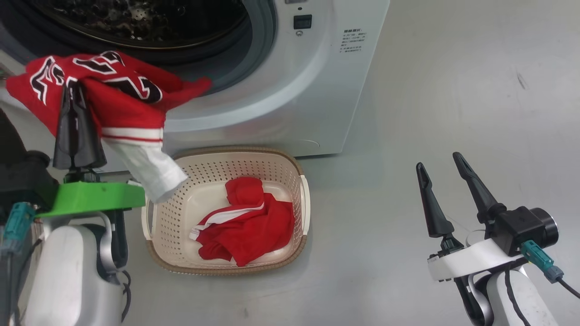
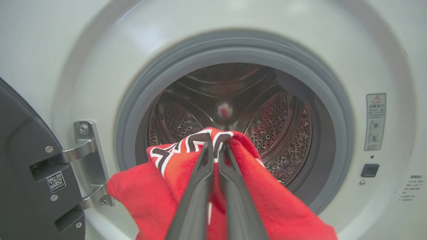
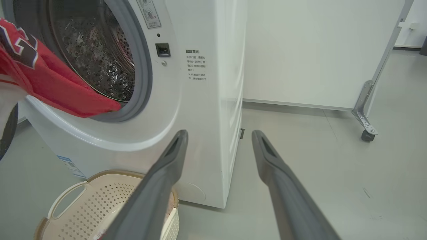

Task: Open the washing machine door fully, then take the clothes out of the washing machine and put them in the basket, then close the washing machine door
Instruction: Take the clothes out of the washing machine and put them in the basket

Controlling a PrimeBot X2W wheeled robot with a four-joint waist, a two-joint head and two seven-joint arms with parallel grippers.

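- Head view: left gripper (image 1: pixel 75 88), its two long dark fingers pressed together, pinches a bright red fabric jersey with white-and-black lettering (image 1: pixel 122 97) in front of the big white front-loading washing machine (image 1: pixel 308 90). The jersey drapes over the fingers. Its white end hangs down, long axis roughly vertical, above the left rim of the small oval cream perforated plastic basket (image 1: pixel 235 151).
- Another red garment with white stripes (image 1: pixel 249 226) lies inside that basket.
- The basket sits below the left fingers and to their right, so the coming move looks like a short carry rightward and down. The left arm is much the nearer.
- Right gripper (image 1: pixel 438 160) stands spread wide with nothing in it, over grey floor (image 1: pixel 453 68), well apart from the basket.
- Left wrist view: the fingers meet on the red fabric. Behind it the steel drum (image 2: pixel 240 100) looks empty, and the dark washing machine door (image 2: pixel 20 150) stands swung aside at the left on its hinge.
- Right wrist view: the parted fingers hold nothing. The basket lies at lower left, and the jersey hangs before the drum mouth.
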